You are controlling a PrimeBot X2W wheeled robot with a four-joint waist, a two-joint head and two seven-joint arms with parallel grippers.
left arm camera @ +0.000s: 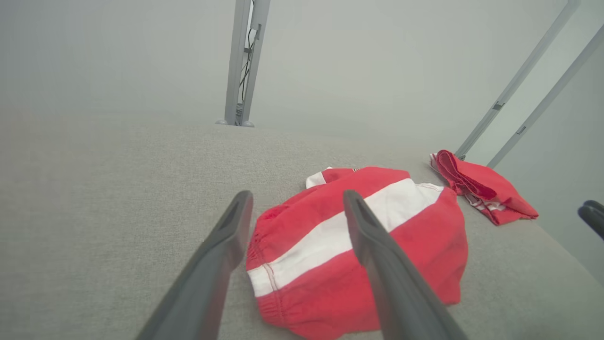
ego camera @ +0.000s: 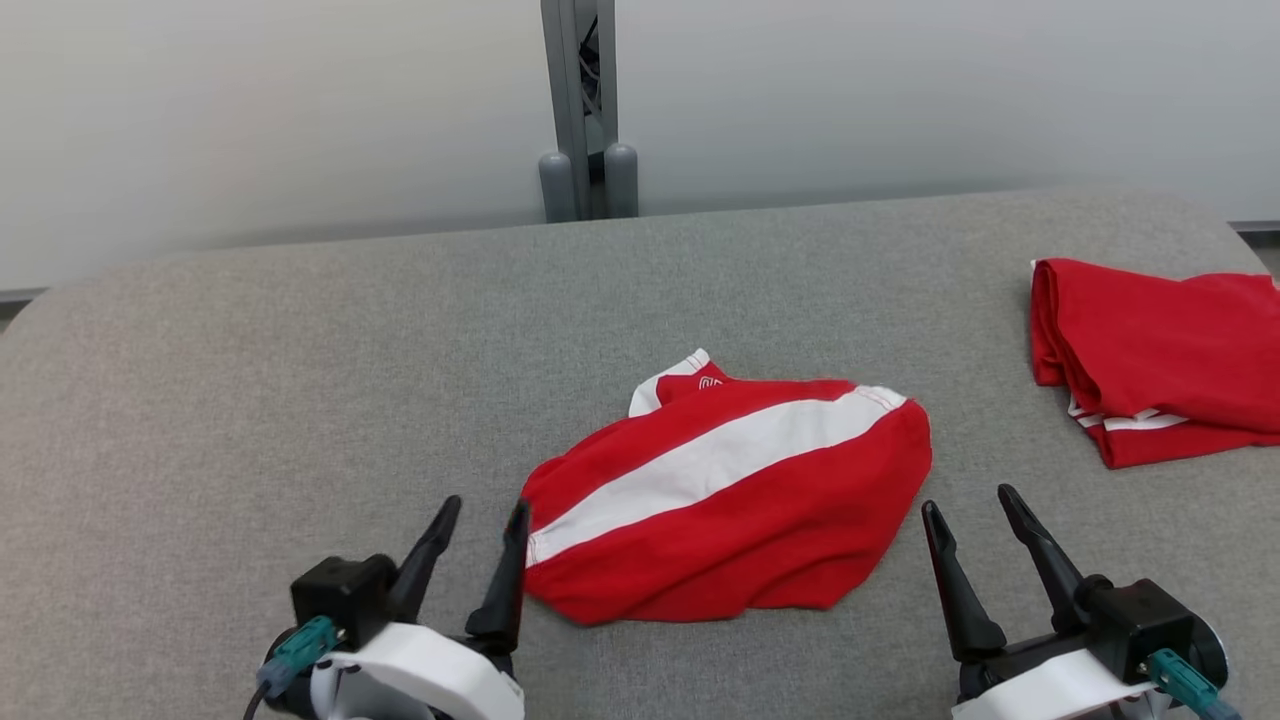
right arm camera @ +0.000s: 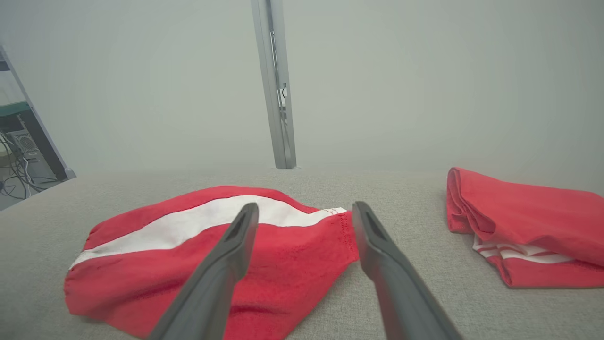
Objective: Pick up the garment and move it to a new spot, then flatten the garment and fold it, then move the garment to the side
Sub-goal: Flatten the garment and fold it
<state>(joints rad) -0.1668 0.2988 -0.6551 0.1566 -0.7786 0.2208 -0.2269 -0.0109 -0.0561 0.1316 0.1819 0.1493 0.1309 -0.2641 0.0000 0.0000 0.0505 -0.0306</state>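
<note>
Two spread, empty grippers flank the crumpled red-and-white shorts (ego camera: 730, 500) lying mid grey table (ego camera: 250, 380): left gripper (ego camera: 487, 512) just beside the waistband, right gripper (ego camera: 968, 505) near the opposite hem; to flatten, pinch both outer edges low and pull apart evenly.

Folded red cloth (ego camera: 1160, 360) runs past the right edge.

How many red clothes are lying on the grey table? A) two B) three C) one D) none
A: a red garment with a white stripe lies in the middle of the table, and a folded red garment lies apart from it at the right.
</note>
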